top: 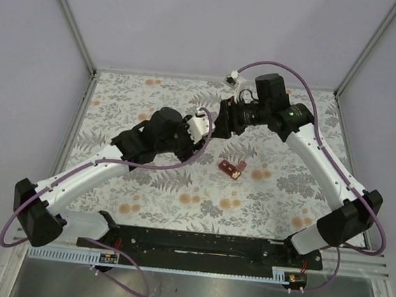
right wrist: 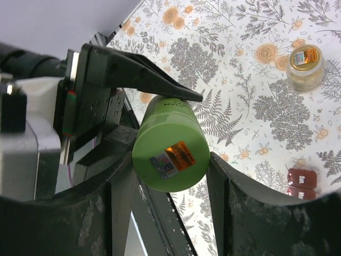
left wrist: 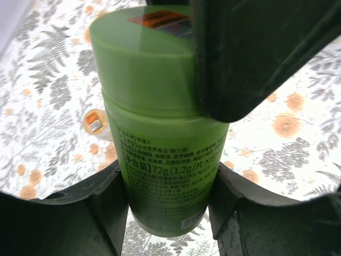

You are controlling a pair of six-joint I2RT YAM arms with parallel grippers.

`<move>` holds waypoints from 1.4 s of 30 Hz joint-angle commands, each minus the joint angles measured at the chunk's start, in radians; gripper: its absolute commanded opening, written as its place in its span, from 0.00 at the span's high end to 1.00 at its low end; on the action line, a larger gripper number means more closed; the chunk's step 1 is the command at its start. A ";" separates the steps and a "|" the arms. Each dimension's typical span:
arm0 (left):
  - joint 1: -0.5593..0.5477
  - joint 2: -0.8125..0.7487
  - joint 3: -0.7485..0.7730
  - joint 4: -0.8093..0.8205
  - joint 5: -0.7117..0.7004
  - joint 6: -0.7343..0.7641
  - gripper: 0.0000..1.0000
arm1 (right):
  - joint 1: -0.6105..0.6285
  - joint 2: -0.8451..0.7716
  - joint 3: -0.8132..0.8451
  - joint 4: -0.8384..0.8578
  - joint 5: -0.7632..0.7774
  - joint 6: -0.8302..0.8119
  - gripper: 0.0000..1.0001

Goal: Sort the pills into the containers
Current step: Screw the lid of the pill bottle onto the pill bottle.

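Pill box (top: 230, 168): dark red, lying flat on the worktop on the near side of both sets of jaws, well apart from them and touched by neither.
Pill box lids: in the right wrist view two dark-red lids with white lettering show at the frame's edge; I cannot tell what is inside.
Pills: too small to pick out from here, whether in the containers or on the cloth.
Left gripper (left wrist: 166, 198): jaws clenched on the printed body of the green bottle (left wrist: 160, 122), one finger on each side of it.
Green bottle: held off the cloth between the two arms, tilted cap end up, with its cap on. The cap end, which carries an orange sticker, faces the right wrist.
Green bottle contents: hidden by the opaque wall.
Right gripper (right wrist: 170, 166): jaws gripping the cap end of the same bottle, a finger pressed to each side of the cap.
Small bottle (right wrist: 305, 66): pale, with an orange-labelled top, standing upright on the cloth beyond the held bottle and apart from both jaws. Its wall looks yellowish, but I cannot tell the contents.
Cloth (top: 144, 199): fern-and-flower print covering the worktop.
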 commanded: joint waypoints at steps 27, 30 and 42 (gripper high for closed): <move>-0.085 -0.007 -0.006 0.309 -0.278 0.024 1.00 | -0.047 -0.067 -0.063 0.022 -0.038 0.156 0.09; -0.075 -0.010 -0.012 0.308 -0.252 0.011 1.00 | -0.076 -0.114 -0.101 0.042 -0.036 0.140 0.01; 0.016 -0.041 -0.012 0.236 0.176 -0.034 1.00 | -0.136 -0.383 -0.238 0.060 0.102 -0.031 0.01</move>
